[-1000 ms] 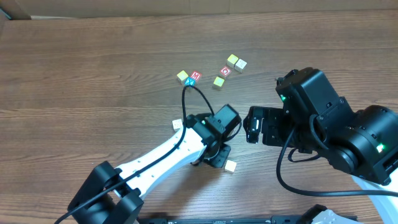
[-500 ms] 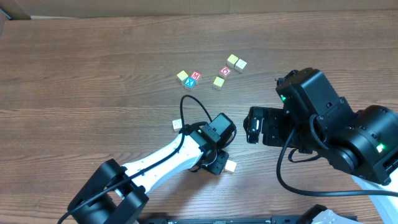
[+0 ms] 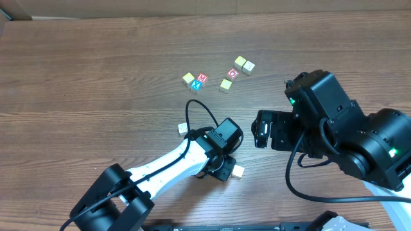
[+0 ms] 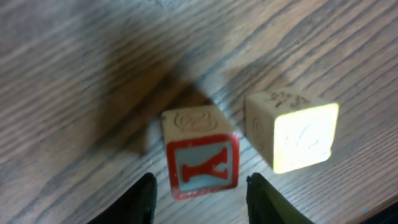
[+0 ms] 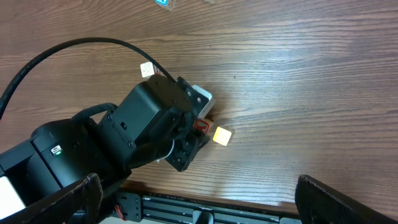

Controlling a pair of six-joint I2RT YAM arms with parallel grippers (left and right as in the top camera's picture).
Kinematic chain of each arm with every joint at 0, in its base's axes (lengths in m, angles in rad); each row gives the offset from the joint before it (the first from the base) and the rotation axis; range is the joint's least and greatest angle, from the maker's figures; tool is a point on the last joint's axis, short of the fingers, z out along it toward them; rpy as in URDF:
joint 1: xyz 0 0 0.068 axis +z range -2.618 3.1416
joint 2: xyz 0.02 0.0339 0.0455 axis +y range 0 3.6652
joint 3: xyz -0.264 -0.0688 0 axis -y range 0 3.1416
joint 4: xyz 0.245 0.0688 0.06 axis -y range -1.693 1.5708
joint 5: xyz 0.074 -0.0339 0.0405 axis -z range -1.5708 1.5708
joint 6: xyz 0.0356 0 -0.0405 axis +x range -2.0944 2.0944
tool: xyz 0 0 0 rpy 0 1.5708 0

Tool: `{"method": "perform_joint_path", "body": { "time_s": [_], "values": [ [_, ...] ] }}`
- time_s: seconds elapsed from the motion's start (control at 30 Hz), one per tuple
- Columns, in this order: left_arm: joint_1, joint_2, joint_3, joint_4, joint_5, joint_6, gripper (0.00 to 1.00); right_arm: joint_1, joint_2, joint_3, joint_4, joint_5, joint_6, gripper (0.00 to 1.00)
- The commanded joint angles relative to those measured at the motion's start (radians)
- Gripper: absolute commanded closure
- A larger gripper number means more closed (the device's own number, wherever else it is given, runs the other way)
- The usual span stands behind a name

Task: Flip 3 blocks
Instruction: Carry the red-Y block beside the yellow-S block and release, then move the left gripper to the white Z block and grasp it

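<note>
The left end effector point(image 4: 202, 200) is part open, its fingers just clear on either side of the red-Y block point(image 4: 202, 155), which stands cream-sided on the table point(image 4: 74, 74). The yellow-faced block point(image 4: 292, 130) sits at its 2 o'clock. Seen from overhead, the cream block point(image 3: 183, 128) lies at 10 o'clock from that end effector. The right end effector point(image 5: 198, 186) is wide open and empty.

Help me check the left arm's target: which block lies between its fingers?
The red-Y block, between the fingers of the left end effector; the yellow-faced block sits just outside them.
</note>
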Motion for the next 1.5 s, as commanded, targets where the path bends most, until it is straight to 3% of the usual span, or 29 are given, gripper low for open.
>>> {"method": "perform_joint_path", "body": {
  "time_s": [0.0,0.3,0.43,0.63,0.77,0.87,1.1,1.33,1.47],
  "values": [
    [0.0,-0.006,0.023,-0.027,0.009,0.019,0.59,-0.003,-0.007,0.016,0.005,0.011,-0.007,0.0],
    [0.002,-0.119,0.062,-0.05,-0.027,0.022,0.55,-0.003,-0.007,0.016,0.005,-0.01,-0.007,0.0],
    [0.026,-0.18,0.068,-0.085,-0.159,0.021,0.4,-0.003,-0.007,0.016,0.005,-0.01,-0.007,0.0],
    [0.177,-0.19,0.068,-0.088,-0.216,0.087,0.32,-0.003,-0.007,0.016,0.005,-0.01,-0.007,0.0],
    [0.311,-0.183,0.068,-0.044,-0.195,0.137,0.18,-0.003,-0.007,0.016,0.005,-0.013,-0.008,0.0],
    [0.404,-0.174,0.068,-0.011,-0.124,0.113,0.15,-0.003,-0.007,0.016,0.003,-0.014,-0.008,0.0],
    [0.504,-0.102,0.068,-0.007,-0.089,-0.14,0.23,-0.003,-0.007,0.016,0.001,-0.014,-0.008,0.0],
    [0.503,0.024,0.068,0.058,0.013,-0.153,0.37,-0.003,-0.007,0.016,-0.003,-0.014,-0.008,0.0],
    [0.503,0.042,0.068,0.082,0.013,-0.179,0.4,-0.003,-0.007,0.016,-0.004,-0.014,-0.008,0.0]
  ]
}}
